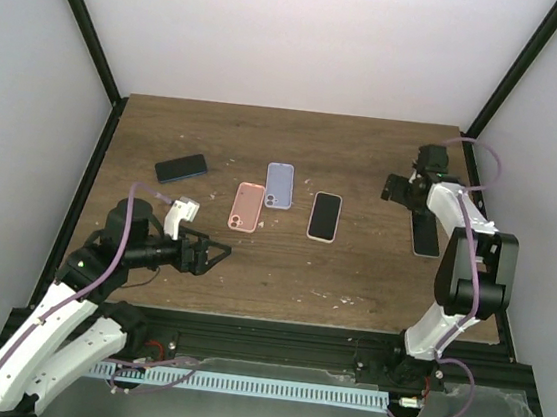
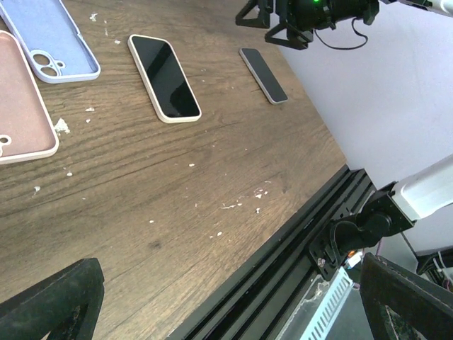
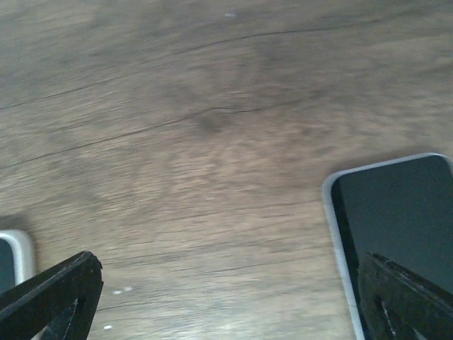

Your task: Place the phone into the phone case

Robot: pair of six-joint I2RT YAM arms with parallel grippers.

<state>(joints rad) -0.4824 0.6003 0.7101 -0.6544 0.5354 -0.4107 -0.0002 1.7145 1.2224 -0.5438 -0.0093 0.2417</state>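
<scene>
Top external cam: L gripper (image 1: 215, 255) sits high over the table (image 1: 351, 277) w/ claw apart & nothing btwn the fingers, near the pink case (image 1: 246, 207). R gripper (image 1: 399, 190) is likewise spread wide & empty on the far-R side, beside a grey-edged phone (image 1: 426, 237). The cream-edged phone (image 1: 325, 217) lies flat, screen up, outside both cases, just R of the pink case & lilac case (image 1: 279, 184); 1 more dark phone (image 1: 181, 167) lies far L, well apart.
</scene>
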